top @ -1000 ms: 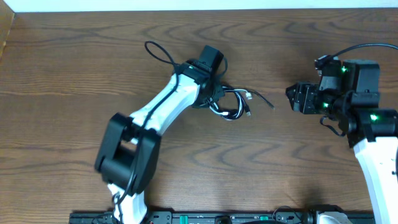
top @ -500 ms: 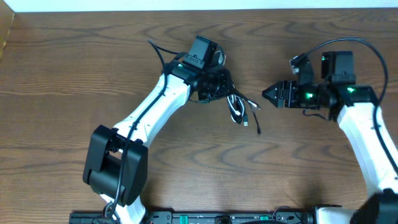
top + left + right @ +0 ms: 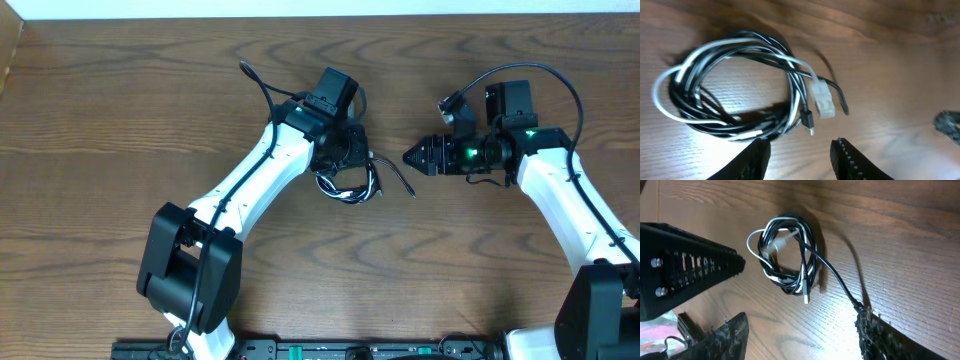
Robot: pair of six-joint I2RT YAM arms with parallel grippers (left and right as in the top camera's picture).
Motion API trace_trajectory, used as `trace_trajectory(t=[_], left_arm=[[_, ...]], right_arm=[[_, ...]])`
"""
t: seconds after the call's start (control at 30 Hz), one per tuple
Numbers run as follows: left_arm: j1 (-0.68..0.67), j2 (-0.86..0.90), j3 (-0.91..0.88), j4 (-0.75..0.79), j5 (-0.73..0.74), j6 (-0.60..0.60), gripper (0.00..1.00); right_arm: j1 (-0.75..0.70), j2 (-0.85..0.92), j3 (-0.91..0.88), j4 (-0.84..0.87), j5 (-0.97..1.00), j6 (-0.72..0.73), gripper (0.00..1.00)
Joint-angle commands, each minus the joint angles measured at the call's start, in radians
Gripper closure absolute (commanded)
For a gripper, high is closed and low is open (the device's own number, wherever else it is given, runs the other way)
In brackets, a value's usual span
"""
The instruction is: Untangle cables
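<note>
white cable (image 3: 822,100) and black cable (image 3: 700,121) lie coiled together.

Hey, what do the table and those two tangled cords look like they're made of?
Table: wood or wood-look laminate, brown with clear grain and a soft sheen. White cable and black cable: smooth plastic or rubber jackets, going by their glossy highlights. White plug: probably moulded plastic.
</note>
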Motion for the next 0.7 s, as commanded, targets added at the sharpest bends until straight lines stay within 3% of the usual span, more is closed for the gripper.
trace_trajectory(t=[0.0, 0.27, 0.43, 0.6, 0.67], left_arm=[[-0.002, 0.01, -0.013, -0.003, -0.108, 0.006, 0.55], [-0.003, 0.01, -0.05, -0.062, -0.148, -0.018, 0.56], [-0.006, 0.01, -0.106, -0.07, -0.149, -0.187, 0.56], [-0.009, 0.01, -0.109, -0.013, -0.168, -0.168, 0.56], [-0.009, 0.01, -0.109, 0.046, -0.196, -0.104, 0.56]], right_arm=[[0.006, 0.002, 0.015, 0.002, 0.017, -0.014, 0.35], [0.006, 0.002, 0.015, 0.0, 0.044, 0.003, 0.35], [0.006, 0.002, 0.015, 0.002, 0.045, 0.004, 0.34], [0.006, 0.002, 0.015, 0.002, 0.053, 0.004, 0.34], [0.006, 0.002, 0.015, 0.002, 0.053, 0.004, 0.35]])
